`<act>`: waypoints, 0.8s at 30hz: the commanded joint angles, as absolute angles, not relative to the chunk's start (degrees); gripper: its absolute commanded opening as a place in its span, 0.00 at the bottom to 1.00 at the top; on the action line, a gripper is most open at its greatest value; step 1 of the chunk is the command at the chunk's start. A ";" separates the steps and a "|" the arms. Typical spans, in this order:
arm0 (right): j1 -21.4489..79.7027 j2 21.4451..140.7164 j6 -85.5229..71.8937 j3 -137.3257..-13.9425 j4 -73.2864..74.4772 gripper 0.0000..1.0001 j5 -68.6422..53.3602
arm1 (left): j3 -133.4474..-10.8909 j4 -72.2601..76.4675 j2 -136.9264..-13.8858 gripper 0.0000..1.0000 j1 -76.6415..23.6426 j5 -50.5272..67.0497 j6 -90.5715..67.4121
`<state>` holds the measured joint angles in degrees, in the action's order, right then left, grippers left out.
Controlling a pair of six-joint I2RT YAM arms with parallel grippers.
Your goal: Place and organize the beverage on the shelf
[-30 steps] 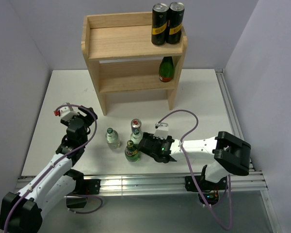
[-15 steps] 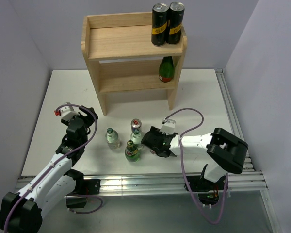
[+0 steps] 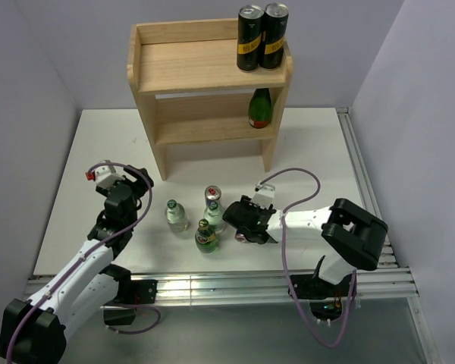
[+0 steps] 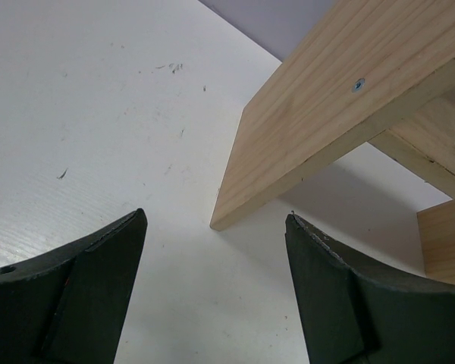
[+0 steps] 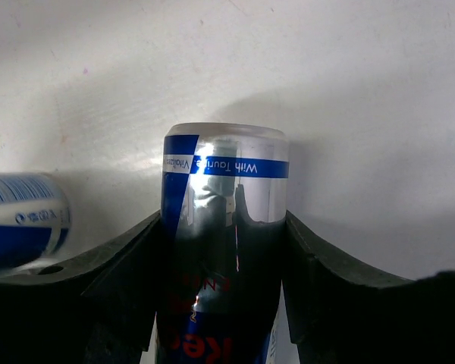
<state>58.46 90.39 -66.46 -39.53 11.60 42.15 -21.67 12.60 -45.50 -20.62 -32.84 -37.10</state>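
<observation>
My right gripper (image 5: 226, 221) is shut on a short blue-silver can (image 5: 226, 182), one finger pressed to each side; the can points away from the wrist over the white table. A second blue-silver can (image 5: 19, 220) shows at the left edge of that view. From above, the right gripper (image 3: 233, 218) sits low beside a silver-topped can (image 3: 212, 197), a clear green-capped bottle (image 3: 174, 214) and a green bottle (image 3: 205, 236). The wooden shelf (image 3: 183, 72) holds a dark-green bottle (image 3: 259, 108) on its lower tier. My left gripper (image 4: 216, 220) is open and holds nothing, near the shelf's left leg (image 4: 303, 144).
Two tall black cans (image 3: 262, 36) stand at the right end of the shelf's top board. A metal rail (image 3: 212, 287) runs along the table's near edge, another along its right side. Grey walls close in on left, right and back.
The right gripper has closed from wide open onto the blue-silver can, and its arm has moved back a little from the group of drinks. The left arm has not moved.
</observation>
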 commanded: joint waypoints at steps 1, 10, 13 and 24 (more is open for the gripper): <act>58.53 86.51 -68.47 -35.95 16.43 0.00 36.55 | -24.08 14.41 -45.79 0.80 -20.83 -32.61 -36.65; 64.94 69.71 -62.60 -47.89 30.24 0.00 55.18 | -24.08 14.41 -45.53 0.80 -20.83 -32.69 -36.56; 66.27 66.28 -53.20 -51.58 24.11 0.00 61.16 | -23.99 14.41 -45.26 0.80 -20.83 -32.61 -36.47; 62.67 71.36 -3.35 -53.25 -36.26 0.00 51.00 | -23.38 15.64 -44.21 0.81 -20.83 -31.56 -36.13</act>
<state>64.86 69.23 -20.25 -51.31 -10.74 55.94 -21.67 12.69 -45.60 -20.62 -32.75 -37.08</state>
